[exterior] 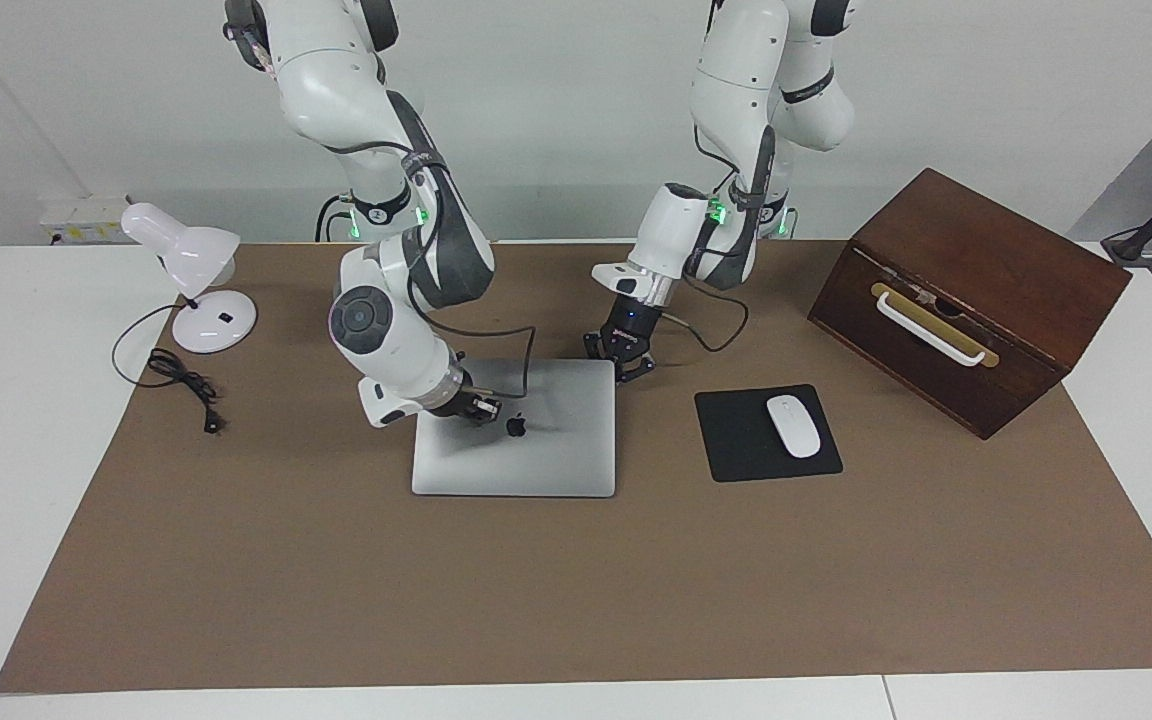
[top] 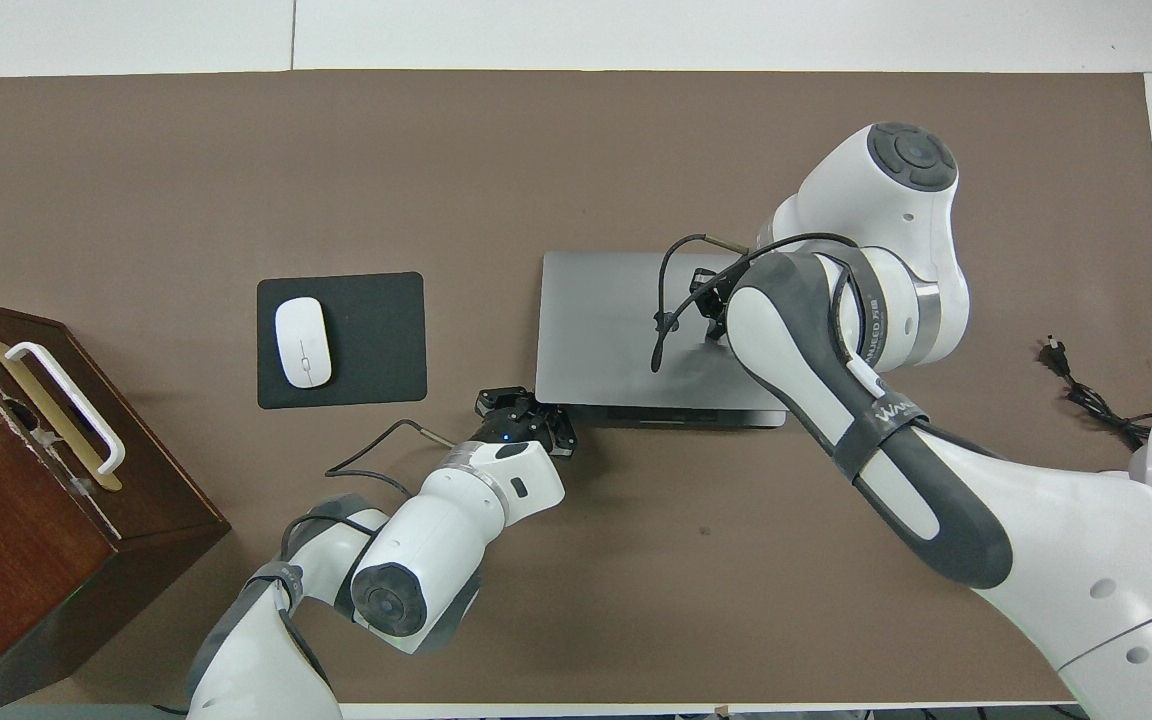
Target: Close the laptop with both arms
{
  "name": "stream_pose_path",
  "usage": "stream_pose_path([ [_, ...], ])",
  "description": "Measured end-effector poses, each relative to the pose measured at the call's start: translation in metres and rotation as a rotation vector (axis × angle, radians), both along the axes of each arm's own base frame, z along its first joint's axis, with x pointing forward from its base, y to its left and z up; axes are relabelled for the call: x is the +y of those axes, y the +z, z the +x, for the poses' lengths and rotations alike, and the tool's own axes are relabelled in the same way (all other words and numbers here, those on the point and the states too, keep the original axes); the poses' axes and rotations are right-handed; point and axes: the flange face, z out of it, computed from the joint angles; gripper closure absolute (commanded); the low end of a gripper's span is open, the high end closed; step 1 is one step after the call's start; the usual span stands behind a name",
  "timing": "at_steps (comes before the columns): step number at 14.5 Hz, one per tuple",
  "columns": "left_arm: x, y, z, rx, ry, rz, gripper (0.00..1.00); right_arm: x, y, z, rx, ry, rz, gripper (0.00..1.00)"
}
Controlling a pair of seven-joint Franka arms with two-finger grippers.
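The silver-grey laptop lies in the middle of the brown mat with its lid partly open and the apple logo up; it also shows in the overhead view. My right gripper rests low on the lid beside the logo, and in the overhead view its own arm partly hides it. My left gripper is open and empty, low at the laptop's robot-side corner toward the left arm's end, seen also from overhead.
A black mouse pad with a white mouse lies beside the laptop toward the left arm's end. A brown wooden box with a white handle stands past it. A white desk lamp and its cord sit at the right arm's end.
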Motion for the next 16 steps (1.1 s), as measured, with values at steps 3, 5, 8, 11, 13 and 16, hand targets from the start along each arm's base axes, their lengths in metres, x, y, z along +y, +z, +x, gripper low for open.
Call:
stream_pose_path([
  [3,0.000,0.000,0.000,0.000,0.000,0.000,1.00,-0.001,0.002,0.001,-0.004,-0.002,0.001,1.00],
  [5,0.000,0.000,0.000,0.000,0.000,0.000,1.00,-0.009,0.013,0.005,-0.022,-0.016,0.004,1.00],
  [8,0.000,0.000,0.000,0.000,0.000,0.000,1.00,-0.036,0.055,0.017,-0.067,-0.046,0.008,1.00],
  [11,0.000,0.000,0.000,0.000,0.000,0.000,1.00,-0.078,0.116,0.030,-0.186,0.046,-0.132,1.00],
  [13,0.000,0.000,0.000,0.001,0.006,-0.002,1.00,-0.107,0.153,0.037,-0.256,0.146,-0.182,1.00],
  [16,0.002,0.000,0.002,0.009,0.039,-0.015,1.00,-0.152,0.195,0.038,-0.335,0.273,-0.201,0.93],
])
